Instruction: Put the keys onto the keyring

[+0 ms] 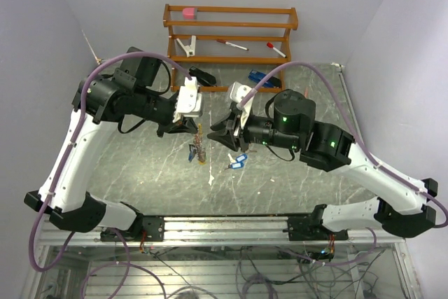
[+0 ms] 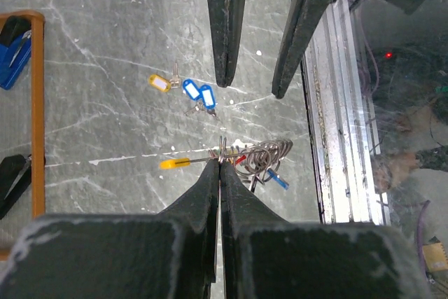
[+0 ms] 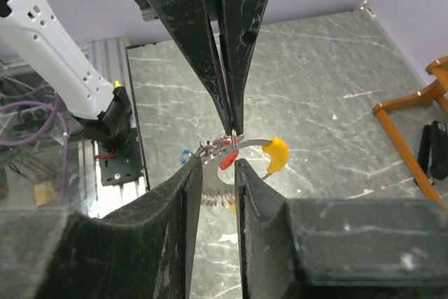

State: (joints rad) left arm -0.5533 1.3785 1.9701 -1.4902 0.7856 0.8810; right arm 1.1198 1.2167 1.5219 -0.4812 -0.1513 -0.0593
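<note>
Above the middle of the bench (image 1: 301, 187), the left jaws are clenched on the thin wire of the keyring (image 2: 260, 156), pinching it right at their tips. The loop is held up off the surface, with its coiled section and strung tags beside the grip: a yellow tag (image 3: 278, 153), a red tag (image 3: 227, 161) and a blue tag (image 2: 278, 181). The right jaws face the left ones from the opposite side, parted by a narrow gap and gripping nothing. The red tag sits just off their tips, and whether it touches them cannot be told. Down on the bench, below and apart from the ring, lie the loose keys. Two blue-tagged keys (image 2: 199, 93) rest side by side, with a yellow-tagged key (image 2: 159, 83) just beside them. At the far edge stands a wooden rack (image 1: 231, 33), with a blue stapler (image 1: 260, 78) near its foot, well apart from both arms
</note>
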